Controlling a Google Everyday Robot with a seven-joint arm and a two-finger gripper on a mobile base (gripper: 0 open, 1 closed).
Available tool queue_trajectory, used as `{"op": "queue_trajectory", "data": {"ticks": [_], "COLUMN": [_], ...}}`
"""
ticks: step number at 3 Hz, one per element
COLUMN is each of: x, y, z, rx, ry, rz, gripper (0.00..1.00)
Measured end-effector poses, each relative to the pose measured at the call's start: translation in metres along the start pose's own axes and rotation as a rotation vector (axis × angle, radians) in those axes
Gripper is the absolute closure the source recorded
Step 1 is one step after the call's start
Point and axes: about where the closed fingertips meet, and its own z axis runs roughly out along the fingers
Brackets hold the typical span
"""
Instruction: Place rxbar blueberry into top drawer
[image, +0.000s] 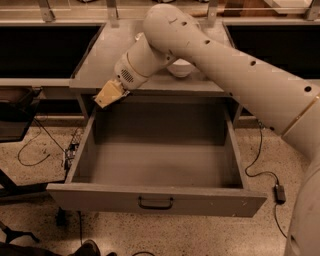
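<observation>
At the front left corner of the bench (95, 60), the gripper (109, 94) hangs just past the front edge, its tan end tilted down and to the left over the back left corner of the top drawer (100, 197). The gripper is closed, but whether it grips anything cannot be told from this angle. The rxbar blueberry does not show plainly anywhere; it is perhaps hidden at the gripper, but that cannot be confirmed.

The top drawer stands pulled well out from under the front edge of the bench, a deep grey box with its flat front panel nearest the camera. A small dark handle (155, 202) sits at the centre of that panel. The grey drawer floor lies in shadow towards the back wall.

The robot's pale arm (235, 70) comes in from the right edge of the view, crosses the middle of the bench top and bends down to the gripper at the front left corner. A white bowl (181, 69) rests on the bench near the middle of the front edge, partly covered by the arm.

Below, on the speckled floor (210, 235), a dark cable (32, 150) loops to the left of the drawer, and another cable with a small black block (279, 193) lies to the right
</observation>
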Motion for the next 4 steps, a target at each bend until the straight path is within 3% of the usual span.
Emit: {"op": "queue_trajectory", "data": {"ticks": [1,3,4], "x": [0.002,0.021,0.030], "y": [0.008,0.012,0.010], "z": [0.018,0.103,0.150], "rx": [0.004,-0.009,-0.029], "ry": [-0.008,-0.020,0.005], "rz": [-0.015,-0.011,-0.017], "gripper": [1.00,1.00,1.00]}}
